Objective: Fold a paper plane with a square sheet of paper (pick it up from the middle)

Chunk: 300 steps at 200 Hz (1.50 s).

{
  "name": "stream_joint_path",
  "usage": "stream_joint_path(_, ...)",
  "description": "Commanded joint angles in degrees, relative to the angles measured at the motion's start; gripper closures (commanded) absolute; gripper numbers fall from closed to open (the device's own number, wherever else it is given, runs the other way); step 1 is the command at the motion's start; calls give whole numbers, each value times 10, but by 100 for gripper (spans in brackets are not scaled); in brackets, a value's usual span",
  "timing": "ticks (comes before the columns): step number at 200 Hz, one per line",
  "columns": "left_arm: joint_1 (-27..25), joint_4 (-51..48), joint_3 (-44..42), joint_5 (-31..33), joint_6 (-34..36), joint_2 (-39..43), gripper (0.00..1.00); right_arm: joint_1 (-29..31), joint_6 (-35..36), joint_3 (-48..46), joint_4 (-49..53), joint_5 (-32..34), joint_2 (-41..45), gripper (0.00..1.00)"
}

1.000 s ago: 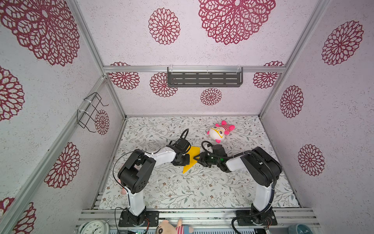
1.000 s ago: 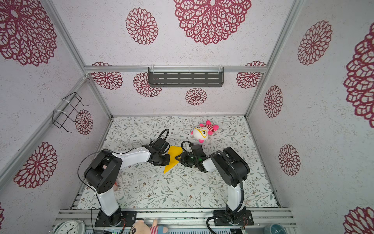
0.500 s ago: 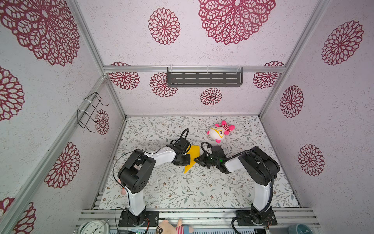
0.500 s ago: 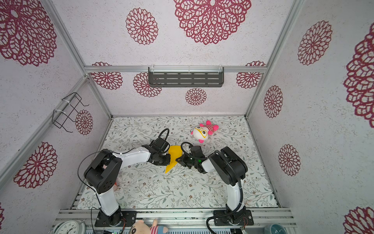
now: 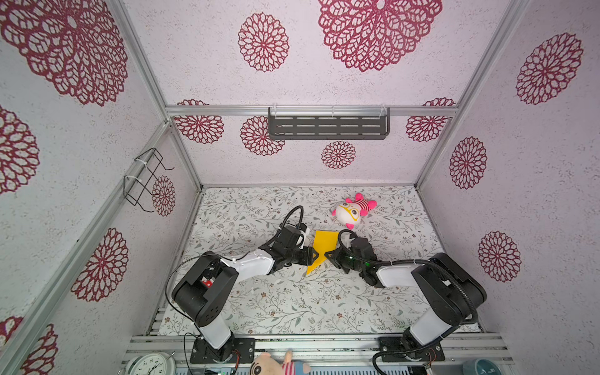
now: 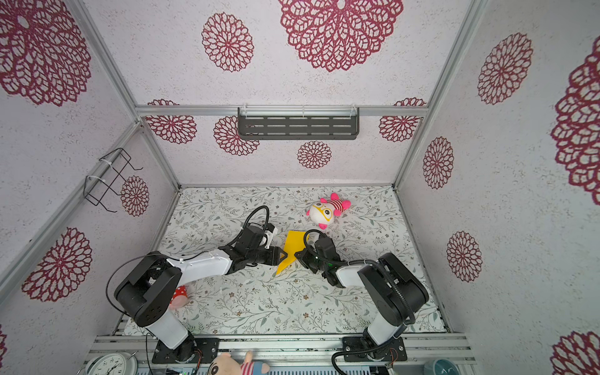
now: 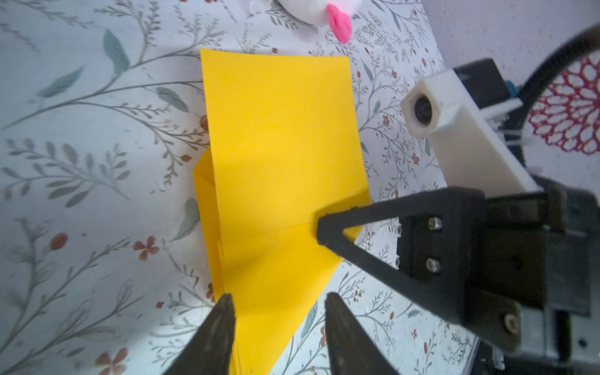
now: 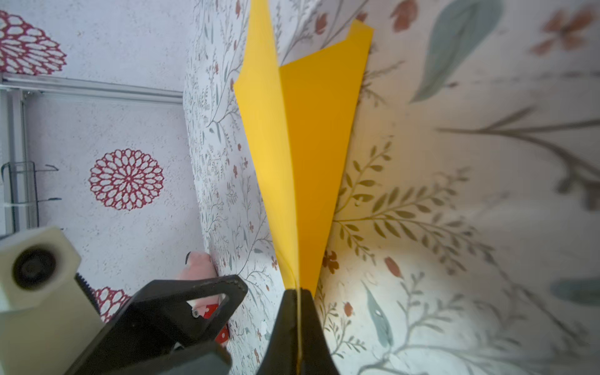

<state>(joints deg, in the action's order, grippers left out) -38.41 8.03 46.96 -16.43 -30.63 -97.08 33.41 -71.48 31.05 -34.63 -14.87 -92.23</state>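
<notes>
While my left pincer (image 7: 278,311) stood open astride its narrow end, the paper plane (image 7: 279,146) lay on the table (image 5: 292,308), light, limp; my right pincer (image 8: 297,292) clamped the centre fold. Centre fold seemed the firmest hold.

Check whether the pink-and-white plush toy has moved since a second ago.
No. In a top view the plush toy keeps its place relative to the dark wall shelf.
</notes>
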Motion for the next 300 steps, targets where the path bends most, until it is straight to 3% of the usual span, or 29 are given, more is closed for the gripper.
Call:
stream_joint_path(1, -20, 148, -40, -14, 55, 1, 42, -5, -38, -6, 32, 42, 30, 98)
stream_joint_path(36, -43, 199, -63, 14, 140, -11, 36, -9, -67, -6, 51, 43, 38, 98)
stream_joint_path(70, -59, 256, -82, 38, 220, -27, 36, -13, -83, 3, 68, 40, 44, 96)
stream_joint_path(119, -62, 255, -63, 50, 290, -65, 41, -16, -84, 33, 91, 26, 37, 94)
stream_joint_path(215, -55, 353, -79, 69, 320, -116, 54, -21, -82, 70, 117, -2, 5, 90)
stream_joint_path(300, -44, 360, -75, 74, 317, -142, 60, -23, -89, 83, 115, -25, -14, 84)
